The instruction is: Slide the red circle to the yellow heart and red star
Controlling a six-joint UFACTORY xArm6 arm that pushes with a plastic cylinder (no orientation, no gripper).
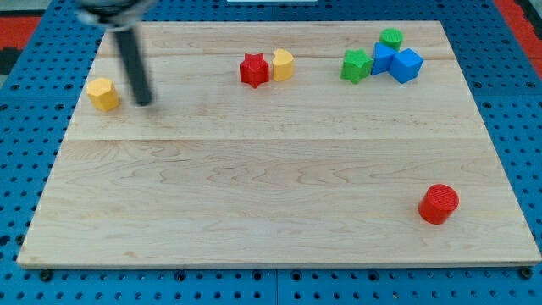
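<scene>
The red circle (439,203) lies near the view's bottom right of the wooden board (271,220). The red star (253,69) and the yellow heart (283,64) sit side by side, touching, near the view's top centre. My tip (143,102) is at the view's upper left, just right of a yellow hexagon block (103,94) and far from the red circle. The rod rises from the tip toward the view's top left.
A cluster at the view's top right holds a green star (356,64), a green circle (391,37) and two blue blocks (398,63). The board rests on a blue perforated surface (25,127).
</scene>
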